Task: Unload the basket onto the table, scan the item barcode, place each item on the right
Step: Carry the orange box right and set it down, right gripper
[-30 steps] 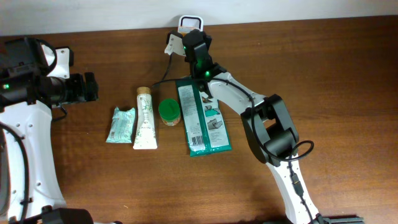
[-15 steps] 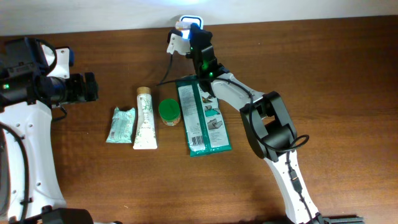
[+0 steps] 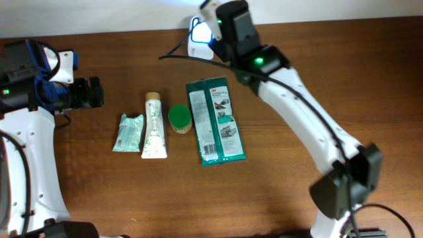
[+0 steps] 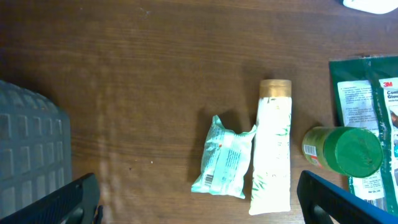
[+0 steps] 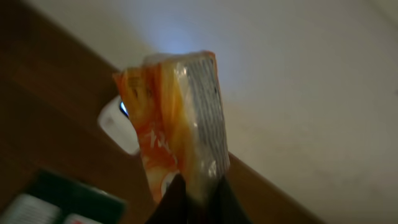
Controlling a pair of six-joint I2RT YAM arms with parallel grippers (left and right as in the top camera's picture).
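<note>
The right gripper's (image 5: 196,193) fingers (image 5: 169,200) are pressed together on the lower end of the orange packet (image 5: 180,118), which stands up from the pinch with its crinkled orange face to the left and a grey printed panel, too blurred to read, on its right side. Just behind and to the left of the packet in the right wrist view sits the white scanner (image 5: 117,126), a blue glow at its edge. From overhead the scanner (image 3: 197,34) stands at the far edge of the table (image 3: 344,86), against the pale wall (image 3: 99,13), and the right wrist hangs over that same edge just beside it, with the packet itself mostly hidden by the arm. The left gripper (image 3: 99,92) is well apart, near the left edge, its fingers (image 4: 62,202) spread wide and holding nothing. Near the middle of the surface is a row: a mint pouch (image 3: 128,132), a tube (image 3: 154,125) touching it, a green-lidded jar (image 3: 179,119) and a flat green package (image 3: 216,121). Bare wood runs from that package to the right edge, crossed only by the right arm, and a strip of bare wood separates the row from the scanner.
</note>
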